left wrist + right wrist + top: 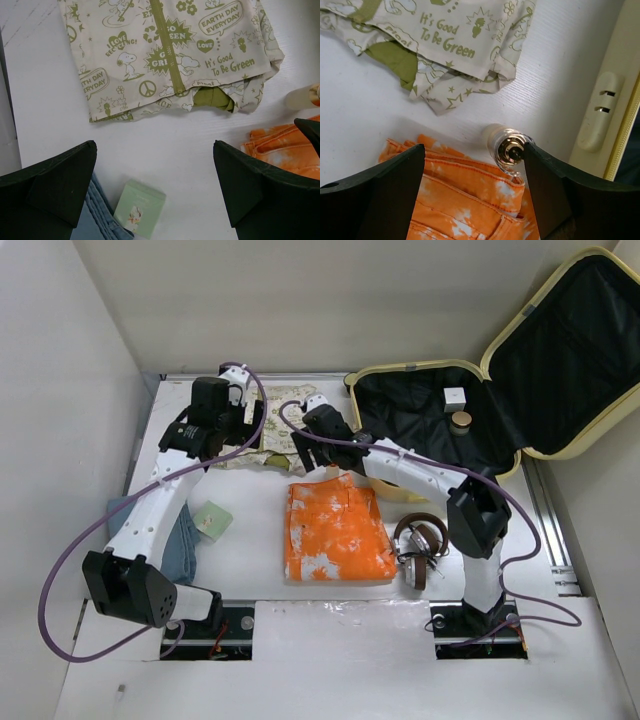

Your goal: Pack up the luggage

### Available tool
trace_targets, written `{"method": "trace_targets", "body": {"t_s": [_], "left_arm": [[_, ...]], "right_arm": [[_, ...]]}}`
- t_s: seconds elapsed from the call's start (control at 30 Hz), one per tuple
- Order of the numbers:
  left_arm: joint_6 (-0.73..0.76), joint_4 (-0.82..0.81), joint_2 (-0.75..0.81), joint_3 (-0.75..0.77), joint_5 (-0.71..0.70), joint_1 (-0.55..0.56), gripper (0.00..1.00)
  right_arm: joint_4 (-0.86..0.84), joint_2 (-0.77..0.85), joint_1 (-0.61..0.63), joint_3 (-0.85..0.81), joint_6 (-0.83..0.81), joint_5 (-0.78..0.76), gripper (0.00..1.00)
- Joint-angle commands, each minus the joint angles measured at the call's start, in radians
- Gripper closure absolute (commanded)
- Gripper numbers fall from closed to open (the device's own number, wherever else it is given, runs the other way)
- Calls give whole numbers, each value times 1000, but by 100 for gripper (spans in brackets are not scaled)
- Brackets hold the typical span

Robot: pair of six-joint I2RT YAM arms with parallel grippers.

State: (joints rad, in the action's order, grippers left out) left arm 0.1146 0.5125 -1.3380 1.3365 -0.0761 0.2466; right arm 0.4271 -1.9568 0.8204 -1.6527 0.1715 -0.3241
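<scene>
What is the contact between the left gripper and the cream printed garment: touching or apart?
Apart. The left wrist view shows a strip of bare table between the open left gripper and the cream printed garment.

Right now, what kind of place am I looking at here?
Likely a robot test bench, not a home: a white table boxed by plain white panels, with an open suitcase and folded orange clothes laid out for packing.
</scene>
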Motion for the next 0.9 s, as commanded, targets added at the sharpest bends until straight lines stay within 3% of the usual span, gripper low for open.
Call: {"method": "trace_targets", "body": {"t_s": [0.0,0.17,0.3,0.6,0.87], "left_arm": [[5,-28,2,30,10,-4,0],[5,-28,2,39,19,-4,0],[5,-28,2,39,19,-4,0],[5,-28,2,39,19,-4,0],[5,-28,2,39,10,-4,0]], "right_arm": [[57,52,14,-44,-23,-65,16],[120,61,14,-91,-12,-112,13],[121,61,-21,-42,42,-57,13],[-50,9,-75,44,51,95,16],[-94,-59,-86,-2,40,128,30]]}}
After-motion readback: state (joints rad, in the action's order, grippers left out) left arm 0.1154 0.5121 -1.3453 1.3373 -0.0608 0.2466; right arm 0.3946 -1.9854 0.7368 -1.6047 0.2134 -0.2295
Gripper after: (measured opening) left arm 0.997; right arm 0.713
